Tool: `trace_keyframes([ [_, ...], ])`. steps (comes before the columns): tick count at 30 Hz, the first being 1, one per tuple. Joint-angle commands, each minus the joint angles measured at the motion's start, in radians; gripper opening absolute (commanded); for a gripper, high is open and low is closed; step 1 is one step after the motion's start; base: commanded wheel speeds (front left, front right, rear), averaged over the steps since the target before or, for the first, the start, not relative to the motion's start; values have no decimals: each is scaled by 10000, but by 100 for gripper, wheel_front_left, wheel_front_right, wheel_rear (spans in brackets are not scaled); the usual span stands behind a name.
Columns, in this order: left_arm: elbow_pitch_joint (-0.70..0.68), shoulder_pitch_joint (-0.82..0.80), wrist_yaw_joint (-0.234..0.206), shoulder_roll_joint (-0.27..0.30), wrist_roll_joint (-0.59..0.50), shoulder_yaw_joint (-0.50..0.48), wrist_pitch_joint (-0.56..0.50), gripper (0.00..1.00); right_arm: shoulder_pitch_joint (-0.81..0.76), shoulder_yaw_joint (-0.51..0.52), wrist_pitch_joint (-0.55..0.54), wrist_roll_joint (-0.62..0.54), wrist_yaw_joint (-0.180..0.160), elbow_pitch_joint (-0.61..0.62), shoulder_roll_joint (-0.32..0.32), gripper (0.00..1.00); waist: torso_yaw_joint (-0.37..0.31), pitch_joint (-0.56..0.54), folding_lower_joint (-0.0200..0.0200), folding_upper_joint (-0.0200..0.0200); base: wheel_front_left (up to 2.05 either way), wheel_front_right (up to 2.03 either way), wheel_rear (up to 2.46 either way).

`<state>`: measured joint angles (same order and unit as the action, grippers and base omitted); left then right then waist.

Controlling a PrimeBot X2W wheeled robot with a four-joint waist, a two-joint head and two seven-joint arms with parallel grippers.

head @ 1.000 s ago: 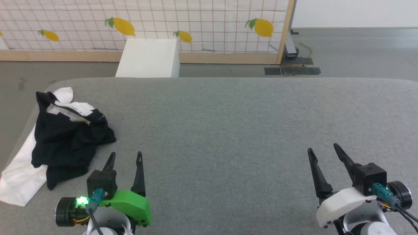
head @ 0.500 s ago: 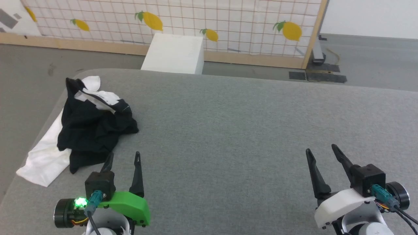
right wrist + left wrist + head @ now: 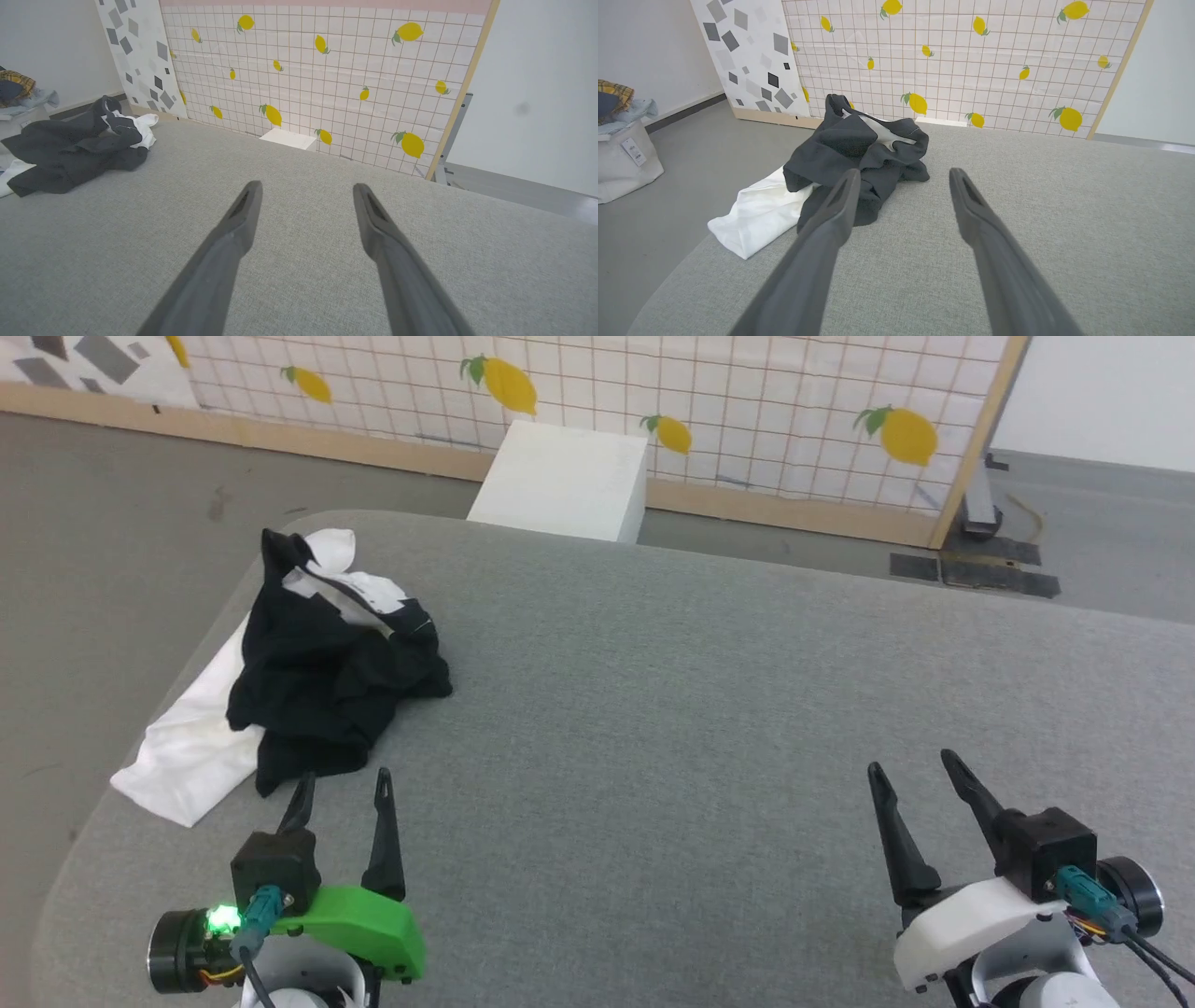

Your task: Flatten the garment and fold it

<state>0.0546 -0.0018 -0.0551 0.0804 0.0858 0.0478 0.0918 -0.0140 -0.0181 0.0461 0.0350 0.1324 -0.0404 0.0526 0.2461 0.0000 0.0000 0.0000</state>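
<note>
Grey cloth covers the table (image 3: 653, 709) in the head view, and the shirt (image 3: 327, 681) sits bunched in a heap near the far left corner, black sleeves piled on top, a flap of white body spilling toward the left edge. The left claw (image 3: 344, 777) hovers at the lower left, fingers spread wide, nothing between them, tips just short of the heap's near edge. Over at the lower right, the right claw (image 3: 909, 763) is spread just as wide and empty too, well apart from the shirt, bare table all around it. Beyond the far edge a white box (image 3: 565, 481) stands on the floor (image 3: 93, 523), in front of a lemon-print screen (image 3: 747, 392).

Left wrist view now: two dark fingers reach out wide apart over the table, holding nothing. The shirt lies just beyond them and to the left. The left finger overlaps the black fabric in the picture, though whether it touches I can't tell. White cloth trails toward the table's rounded edge. A pale bag (image 3: 621, 154) with clothes piled on top sits on the floor at far left.

Right wrist view: fingers wide open, empty, above bare grey cloth. The shirt lies far off at the left edge, crumpled, black over white.
</note>
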Motion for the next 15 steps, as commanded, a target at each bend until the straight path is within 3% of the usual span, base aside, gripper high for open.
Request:
trace_keyframes([
  [1,47,-79,-97,94,74,39,133,100,213,-20,126,49,-6,-52,-10,100,185,3,0,0,0,0,0],
  [15,217,-97,-340,198,344,139,421,100,319,-86,273,163,-8,-185,-12,100,996,60,0,0,0,0,0],
])
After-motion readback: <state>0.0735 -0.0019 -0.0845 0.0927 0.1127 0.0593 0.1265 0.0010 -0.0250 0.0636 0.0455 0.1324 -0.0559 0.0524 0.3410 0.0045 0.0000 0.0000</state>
